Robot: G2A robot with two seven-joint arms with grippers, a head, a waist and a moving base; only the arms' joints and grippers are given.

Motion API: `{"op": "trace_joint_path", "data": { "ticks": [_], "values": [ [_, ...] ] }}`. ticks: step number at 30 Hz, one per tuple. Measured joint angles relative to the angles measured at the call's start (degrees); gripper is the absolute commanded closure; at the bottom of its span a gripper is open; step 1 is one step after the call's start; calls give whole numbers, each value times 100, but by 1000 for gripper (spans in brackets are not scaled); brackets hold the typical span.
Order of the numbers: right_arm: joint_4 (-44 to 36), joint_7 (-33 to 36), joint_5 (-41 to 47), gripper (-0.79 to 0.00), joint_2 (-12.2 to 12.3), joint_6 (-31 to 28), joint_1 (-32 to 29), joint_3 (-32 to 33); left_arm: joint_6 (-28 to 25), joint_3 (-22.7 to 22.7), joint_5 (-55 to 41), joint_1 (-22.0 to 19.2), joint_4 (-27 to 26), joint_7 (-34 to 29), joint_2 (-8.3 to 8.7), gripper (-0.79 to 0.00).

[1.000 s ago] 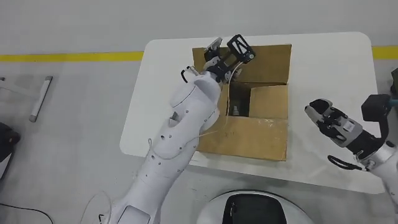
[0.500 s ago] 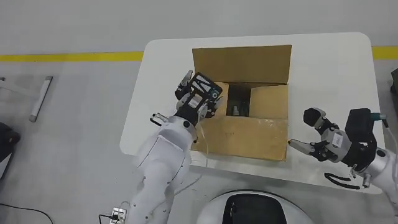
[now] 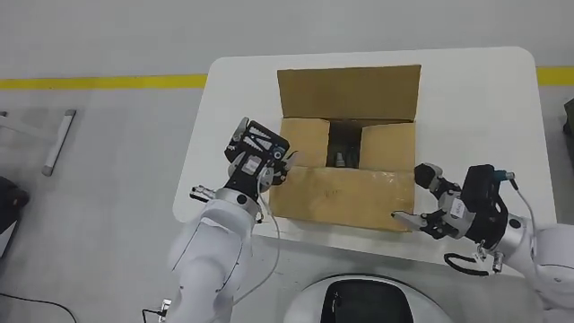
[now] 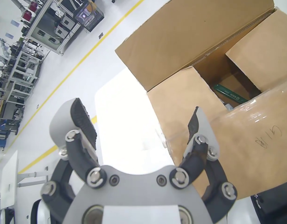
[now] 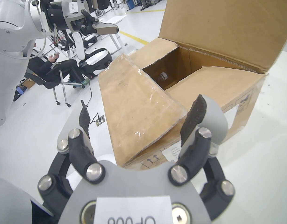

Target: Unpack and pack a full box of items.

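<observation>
**Both ends covered**

Wide open and empty at left gripper (image 4: 136, 111) and right gripper (image 5: 142, 106) alike. Just ahead of each, on the bench (image 3: 484, 99): the box (image 3: 350, 90). Stretched lengthwise between them, its front flap (image 3: 345, 197), one corner beside each, neither nearer.

Both arms wear glossy white shells; the left arm (image 3: 213, 238) carries a thin white cable (image 3: 270, 242), the right arm (image 3: 544, 260) a black cable loop (image 3: 462, 266). Their jaws: grey plates with silver screws, black linkages, ribbed black pads (image 4: 84, 117), a white label each.
</observation>
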Motion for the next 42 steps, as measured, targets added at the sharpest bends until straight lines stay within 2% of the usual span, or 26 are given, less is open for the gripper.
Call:
{"op": "trace_joint_path", "data": {
  "ticks": [3, 5, 6, 9, 14, 19, 22, 23, 24, 36, 39, 42],
  "values": [
    [31, 6, 88, -782, 13, 38, 25, -71, 13, 15, -3, -2, -7, 18, 6, -785],
    [56, 27, 178, -717, 23, 53, 39, -110, 3, 74, 15, -36, 29, 37, 8, -785],
    [68, 29, 234, -656, 27, 63, 42, -122, -5, 104, 31, -55, 52, 44, 9, -785],
    [73, 56, 479, -388, 45, 92, 38, -120, 18, 192, 63, -118, 105, 50, 7, -785],
    [18, 214, 876, -339, 88, 78, -26, -23, 90, 252, 37, -180, 156, 67, 5, -785],
    [29, 396, 1068, -228, 131, 56, -70, 43, 141, 224, -15, -203, 190, 71, 10, -785],
    [75, 478, 1056, -123, 151, 139, -69, 56, 141, 208, -13, -214, 194, 73, 16, -785],
    [86, 483, 1046, -40, 157, 181, -59, 48, 142, 204, -10, -219, 196, 79, 19, -785],
    [96, 479, 1054, 0, 161, 207, -51, 37, 143, 201, -9, -223, 198, 84, 21, -785],
    [-54, 259, 890, 0, 217, 259, 139, 171, 176, 193, -126, -367, 240, 103, 30, -785],
    [-114, 34, 857, 0, 231, 133, 250, 326, 194, 231, -244, -525, 289, 58, 18, -785],
    [-218, -109, 349, 0, 253, -170, 344, 467, 182, 336, -342, -777, 397, -28, -2, -785]
  ]
}}
